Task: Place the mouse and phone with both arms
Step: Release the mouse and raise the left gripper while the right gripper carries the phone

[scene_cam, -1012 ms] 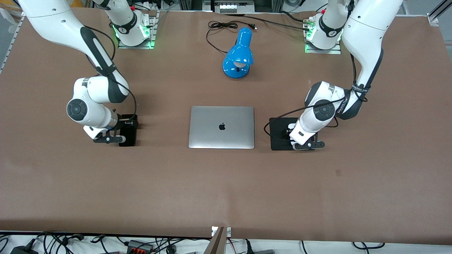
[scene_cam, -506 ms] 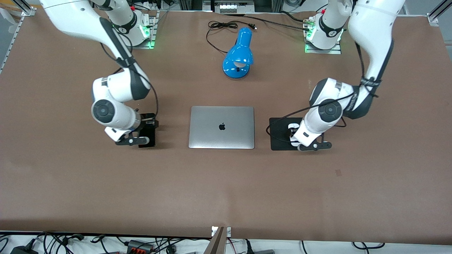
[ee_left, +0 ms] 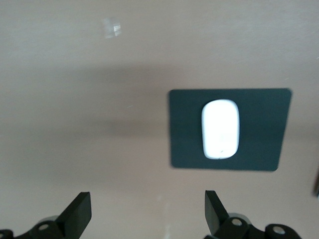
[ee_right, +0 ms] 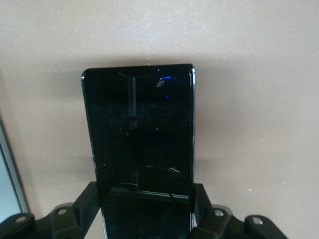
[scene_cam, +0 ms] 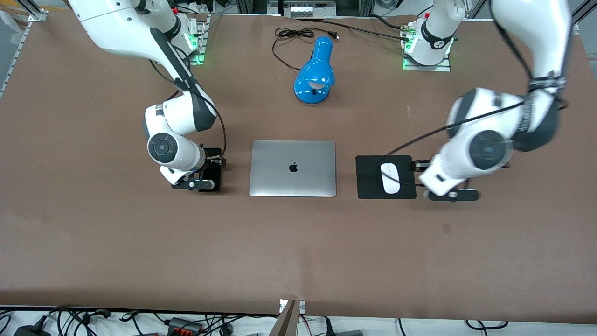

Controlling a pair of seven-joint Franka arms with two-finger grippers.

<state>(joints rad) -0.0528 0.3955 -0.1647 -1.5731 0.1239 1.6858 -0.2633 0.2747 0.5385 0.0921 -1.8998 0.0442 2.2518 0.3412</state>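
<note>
The white mouse (scene_cam: 390,178) lies alone on the square black pad (scene_cam: 371,186). It also shows in the left wrist view (ee_left: 220,128), on the pad (ee_left: 184,144). My left gripper (scene_cam: 450,194) is open and empty, off the pad on the side toward the left arm's end of the table; in the left wrist view (ee_left: 146,215) only bare table lies between its fingers. My right gripper (scene_cam: 196,183) is shut on the black phone (scene_cam: 213,167), low over the table beside the laptop. In the right wrist view (ee_right: 144,201) its fingers press the phone's (ee_right: 139,139) long edges.
A closed silver laptop (scene_cam: 293,168) lies at the table's middle, between phone and pad. A blue desk lamp (scene_cam: 315,74) with its black cable (scene_cam: 294,35) stands farther from the front camera, between the arm bases.
My left gripper has let go of the mouse, opened and drawn off the pad toward the left arm's end. My right gripper has carried the phone toward the laptop.
</note>
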